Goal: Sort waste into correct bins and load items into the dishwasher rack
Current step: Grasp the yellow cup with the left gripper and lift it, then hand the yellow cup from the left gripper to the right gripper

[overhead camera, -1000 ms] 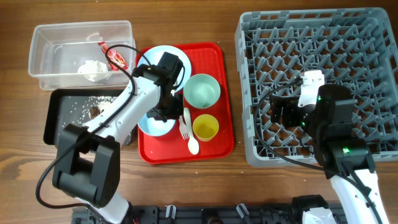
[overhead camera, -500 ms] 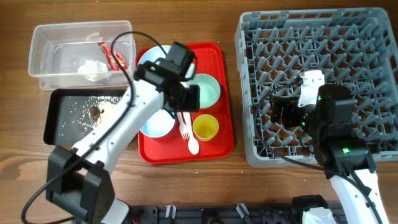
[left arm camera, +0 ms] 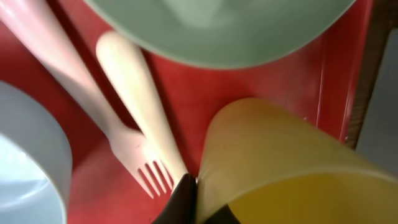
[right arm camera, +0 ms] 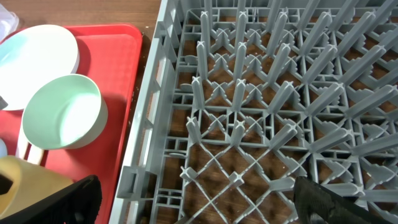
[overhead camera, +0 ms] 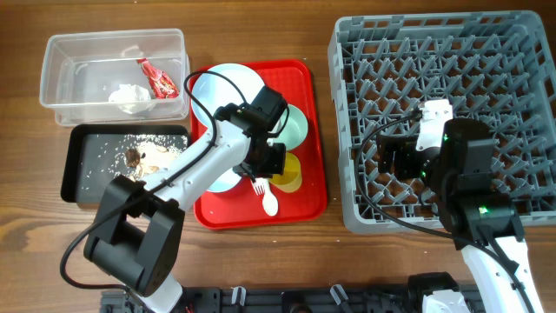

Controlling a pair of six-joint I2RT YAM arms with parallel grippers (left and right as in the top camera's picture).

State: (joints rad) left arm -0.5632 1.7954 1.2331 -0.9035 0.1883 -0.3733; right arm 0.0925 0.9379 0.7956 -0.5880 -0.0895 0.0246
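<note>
Left gripper (overhead camera: pixel 273 163): I have it low at the yellow cup (left arm camera: pixel 280 155), on the near right part of the red tray (overhead camera: pixel 301 73). One dark finger (left arm camera: pixel 183 200) touches the outside of the cup's wall. The gripper has shut on the wall, so the cup is clamped.
Change: a second ago this arm hung over the bowl (overhead camera: pixel 219 179) at the tray's near left. It has since swung right across the fork (overhead camera: pixel 257 184) and now sits on the cup.
Meaning: I judge the waste step finished and the loading step begun, with the cup as first pick. Nothing is in the rack yet.
Cutlery: the fork and the spoon (overhead camera: pixel 269 203) lie on the tray just left of the cup, close to that finger. I watch for a snag there.
Other dishes: the second bowl (overhead camera: pixel 296 123) sits on the tray just behind the cup, and the plate (overhead camera: pixel 228 82) is at the tray's far left.
Waste: the wrapper (overhead camera: pixel 159 78) and tissue (overhead camera: pixel 129 94) lie in the clear tub (overhead camera: pixel 87 50), left of the tray. The scraps (overhead camera: pixel 135 156) lie in the black tray (overhead camera: pixel 87 178), also left of it.
Right gripper (right arm camera: pixel 199 208): fingers spread wide, holding nothing, unmoved over the dishwasher rack (overhead camera: pixel 486 52), right of the tray.
</note>
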